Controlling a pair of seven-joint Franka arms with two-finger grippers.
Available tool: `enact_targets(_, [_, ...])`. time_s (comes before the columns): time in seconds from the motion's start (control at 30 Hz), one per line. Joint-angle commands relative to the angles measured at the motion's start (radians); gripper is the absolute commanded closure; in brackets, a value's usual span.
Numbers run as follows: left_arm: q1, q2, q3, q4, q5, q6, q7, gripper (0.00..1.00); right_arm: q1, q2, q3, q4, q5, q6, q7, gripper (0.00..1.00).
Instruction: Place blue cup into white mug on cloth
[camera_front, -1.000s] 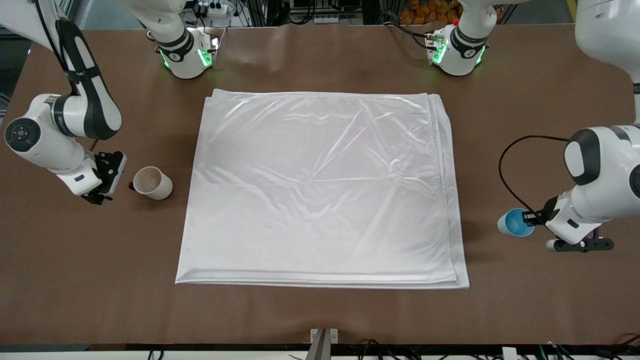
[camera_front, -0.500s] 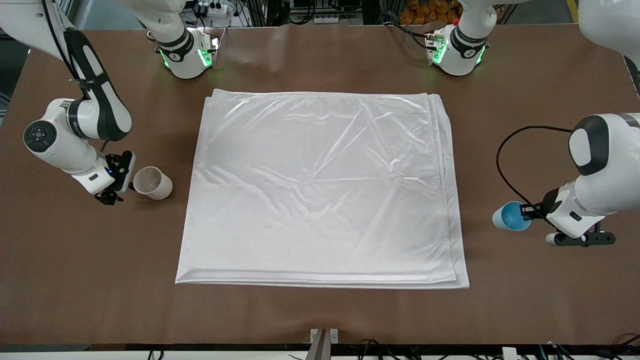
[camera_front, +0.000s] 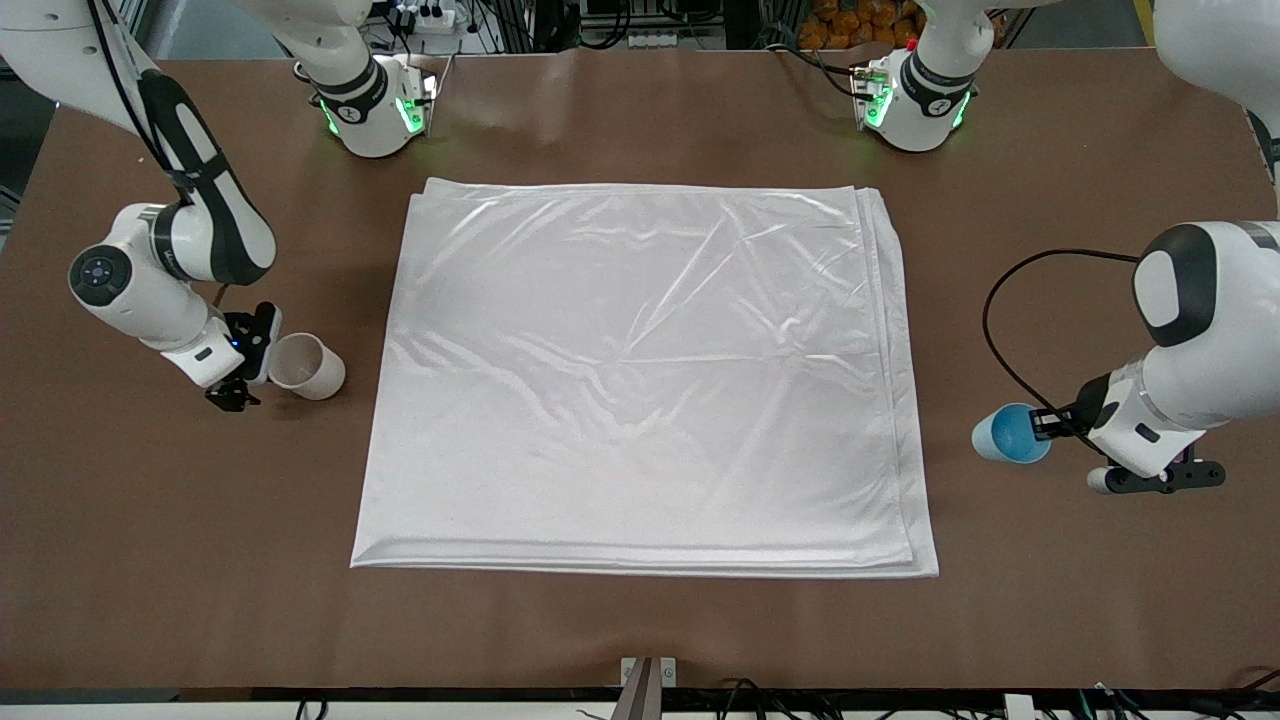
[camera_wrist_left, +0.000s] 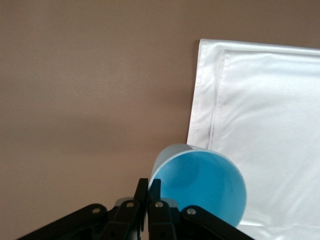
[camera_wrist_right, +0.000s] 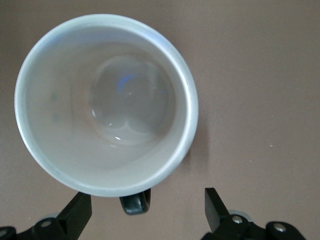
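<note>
The blue cup (camera_front: 1010, 433) (camera_wrist_left: 200, 187) is tipped so its sky-blue inside shows, over the bare table off the cloth's edge at the left arm's end. My left gripper (camera_front: 1043, 424) (camera_wrist_left: 149, 186) is shut on the cup's rim, one finger inside and one outside. The white mug (camera_front: 306, 366) (camera_wrist_right: 105, 105) stands upright on the bare table beside the cloth (camera_front: 640, 380) (camera_wrist_left: 265, 125) at the right arm's end. My right gripper (camera_front: 256, 368) (camera_wrist_right: 148, 207) is open beside the mug, and the mug's dark handle (camera_wrist_right: 136, 202) lies between its spread fingers (camera_wrist_right: 80, 212), untouched.
The brown table (camera_front: 640, 620) surrounds the cloth on all sides. Both arm bases (camera_front: 375, 110) (camera_front: 910, 105) stand along the table edge farthest from the front camera. A black cable (camera_front: 1000, 340) loops from the left wrist over the table.
The left gripper has carried the blue cup a little toward the cloth. The right gripper has closed in on the mug until its fingers straddle the handle.
</note>
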Motion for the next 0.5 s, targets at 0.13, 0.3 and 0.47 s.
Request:
enact_targets(0.13, [-0.001, -0.021, -0.01, 0.007, -0.021, -0.021, -0.048, 1.0, -0.016, 0.023, 0.009, -0.015, -0.012, 0.044, -0.054, 0.0])
enact_targets(0.3, [-0.008, -0.021, -0.009, 0.007, -0.033, -0.021, -0.074, 1.0, -0.013, 0.026, 0.008, -0.018, -0.012, 0.044, -0.056, 0.02])
enact_targets(0.47, [-0.013, -0.027, -0.022, 0.007, -0.034, -0.021, -0.082, 1.0, -0.016, 0.027, 0.008, -0.018, -0.012, 0.044, -0.059, 0.06])
